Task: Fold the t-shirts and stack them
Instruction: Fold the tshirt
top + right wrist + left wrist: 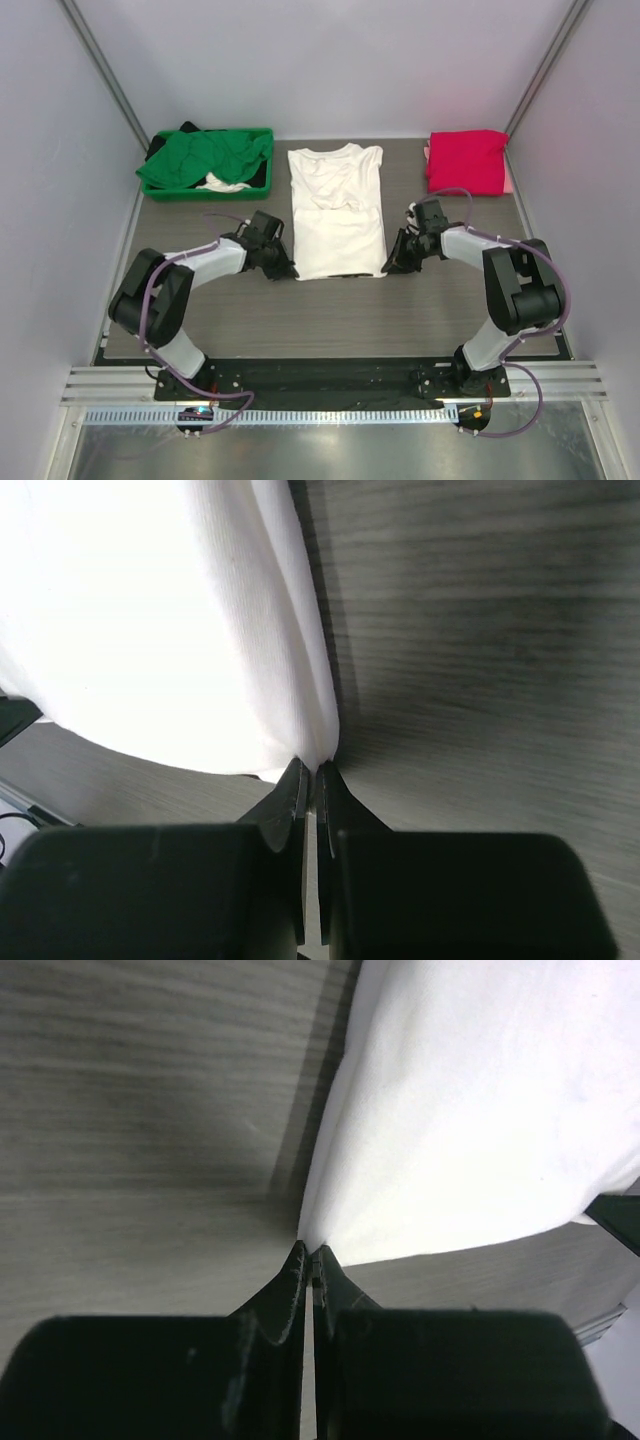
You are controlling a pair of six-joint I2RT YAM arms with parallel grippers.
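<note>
Black base plate (330, 378) is carrying both arms at the near edge of the surface (330, 320) in the top view. White t-shirt (338, 215) is lying flat at the centre, collar toward the far edge. Left tool (283, 268) is resting at its near-left corner and right tool (392, 265) at its near-right corner. Pink-red t-shirt (466, 160) is lying folded in the far-right corner. Green t-shirt (205, 160) is spilling out of the green bin (205, 192) in the far-left corner.

Left wrist view: the left tool (308, 1252) is pinching the white t-shirt (480, 1110) at its corner, fingers pressed together.

Right wrist view: the right tool (312, 770) is likewise clamping the fabric edge (310, 720).
</note>
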